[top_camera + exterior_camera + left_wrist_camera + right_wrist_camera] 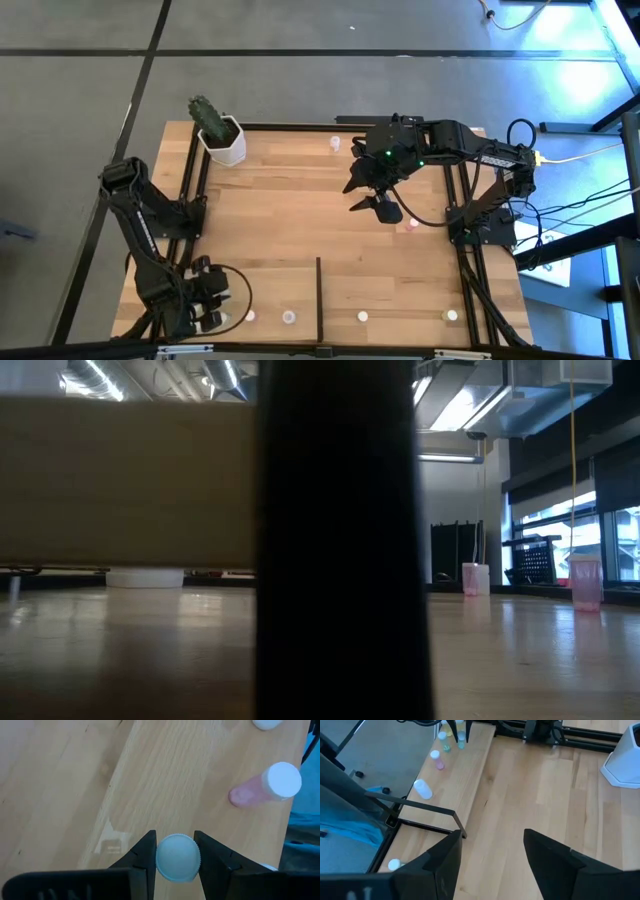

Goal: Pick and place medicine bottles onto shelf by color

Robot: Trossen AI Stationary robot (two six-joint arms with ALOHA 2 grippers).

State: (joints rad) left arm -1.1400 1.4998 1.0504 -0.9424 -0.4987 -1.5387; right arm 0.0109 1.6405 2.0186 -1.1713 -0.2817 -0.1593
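Note:
My left gripper [176, 854] is at the table's near left corner [208, 312], over the pale wooden shelf [270, 290], shut on a small medicine bottle with a pale ribbed cap [177, 857]. A pink bottle [265, 785] stands on the shelf beside it. Other bottles stand along the near edge [289, 317], [363, 316], [452, 316]. One bottle stands at the far edge [335, 143], and a pink one [412, 222] stands near the right arm. My right gripper [372, 195] is open and empty, above the table's right middle. My left gripper pinches the bottle's round cap [161, 862] between its two fingers, one on each side of the rim. The fingers come from above, pointing down. The bottle is upright; whether its base rests on the shelf I cannot tell.
A thin black divider [319, 295] stands upright across the shelf and fills the middle of the low view [340, 540]. A white hexagonal pot with a cactus [222, 140] stands at the far left corner. Black frame rails run along the table's left and right sides.

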